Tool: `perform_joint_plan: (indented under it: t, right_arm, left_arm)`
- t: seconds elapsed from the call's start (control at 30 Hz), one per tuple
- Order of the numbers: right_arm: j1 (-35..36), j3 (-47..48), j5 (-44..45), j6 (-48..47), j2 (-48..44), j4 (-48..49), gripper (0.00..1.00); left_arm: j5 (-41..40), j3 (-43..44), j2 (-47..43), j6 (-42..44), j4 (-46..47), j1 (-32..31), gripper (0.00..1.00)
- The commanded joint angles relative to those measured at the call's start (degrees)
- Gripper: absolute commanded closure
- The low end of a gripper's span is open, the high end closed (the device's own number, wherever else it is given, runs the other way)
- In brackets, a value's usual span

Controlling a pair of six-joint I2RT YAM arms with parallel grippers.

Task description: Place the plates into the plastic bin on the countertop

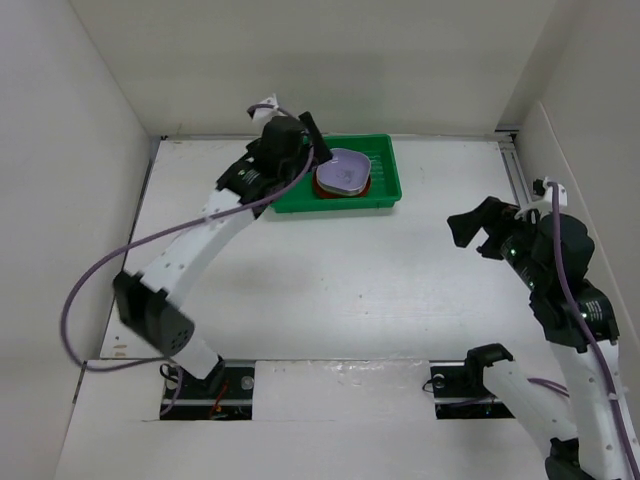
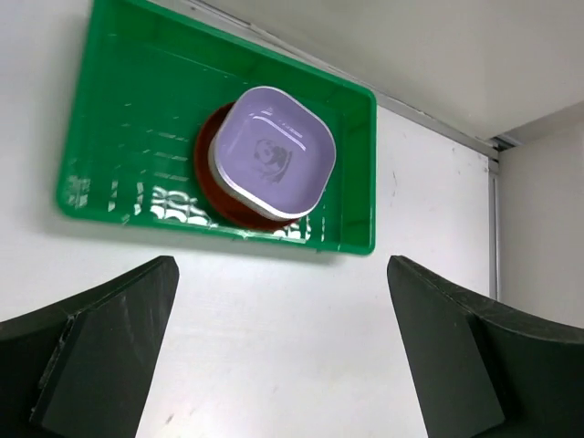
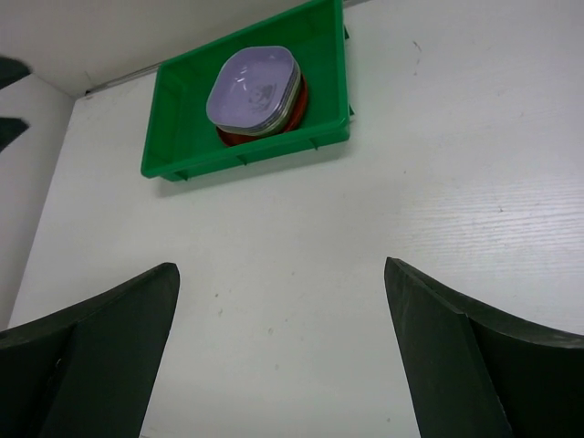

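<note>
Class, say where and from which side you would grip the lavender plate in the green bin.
Probably its raised rim, from above: the lavender plate lies flat atop a stack, and the walls of the green bin hinder sideways approach.

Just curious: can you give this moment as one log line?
left gripper open, empty, by bin | right gripper open, empty | plates stacked in bin, lavender on top

Walls (image 1: pixel 300 60): white, closing my left, far and right sides.
Rail (image 2: pixel 494 228): grey strip at the right wall's foot, reaching the far corner.
</note>
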Motion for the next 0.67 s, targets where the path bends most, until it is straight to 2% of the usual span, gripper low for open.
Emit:
perform_joint_plan:
  t: [0.0,0.03,0.1,0.13,0.37,0.5,0.63]
  right_arm:
    - [1.6,6.7,1.8,-3.0,-0.7,-2.4,0.00]
    - [1.6,7.7,1.8,-4.1,-0.7,-3.2,0.00]
    - [2.1,10.2,2.4,-4.8,-2.0,-4.5,0.00]
    - [2.1,10.7,2.4,-4.8,-3.0,-5.2,0.00]
    - [5.4,13.8,4.7,-7.2,-4.8,-9.4,0.00]
    - [6.2,11.5,6.6,-7.2,-5.8,-9.4,0.00]
    - [6.7,10.3,6.6,-7.2,-6.4,-8.3,0.00]
  left_arm:
    - [-6.3,-11.0,-12.8,5.0,-3.1,-0.8,0.00]
    - [-7.5,-13.9,-19.5,5.0,-4.1,-0.8,0.00]
    - [-10.0,-18.8,-26.0,5.9,-5.3,-0.8,0.00]
    - [-11.1,-22.7,-31.9,5.9,-7.5,-0.8,0.00]
    - [-20.0,-34.5,-54.9,7.7,-16.1,-0.8,0.00]
    - [-23.8,-37.7,-63.5,5.9,-18.5,-0.8,0.00]
    - [-23.0,-37.0,-67.7,6.4,-18.0,-0.8,0.00]
